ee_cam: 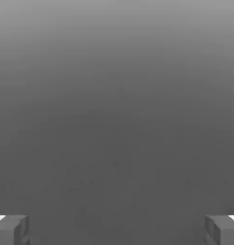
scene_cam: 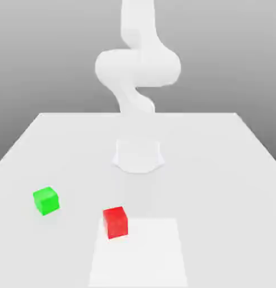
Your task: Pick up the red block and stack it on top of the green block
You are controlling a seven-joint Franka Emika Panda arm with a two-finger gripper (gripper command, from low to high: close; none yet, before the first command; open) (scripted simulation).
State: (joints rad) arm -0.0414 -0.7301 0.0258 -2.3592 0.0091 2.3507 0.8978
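A: In the exterior view, what lies on the table (scene_cam: pixel 219 169)?

B: Two small cubes. The red block (scene_cam: pixel 115 221) sits toward the near edge, a little to the exterior view's left of the middle. The green block (scene_cam: pixel 46 201) rests further to the exterior view's left and slightly farther back. They are well apart, and each stands flat on the white surface by itself.

A: Is anything under the red block?

B: It rests on a paler rectangular patch (scene_cam: pixel 140 253) in the tabletop, near the patch's far left corner.

A: And the arm?

B: The white arm (scene_cam: pixel 137 64) rises from its round base (scene_cam: pixel 138 154) at the middle of the table and curls upward, its upper part leaving the picture. It is well above and behind both blocks and touches neither.

A: What does the hand view give?

B: The pincer (ee_cam: pixel 117 229) stands with its two grey fingertips (ee_cam: pixel 11 229) far apart, one at each side of the picture. Nothing lies between them; beyond them is only a smooth grey backdrop. The pincer holds nothing.

A: So the red block is not lifted?

B: No. It lies on the table, not on the green block.
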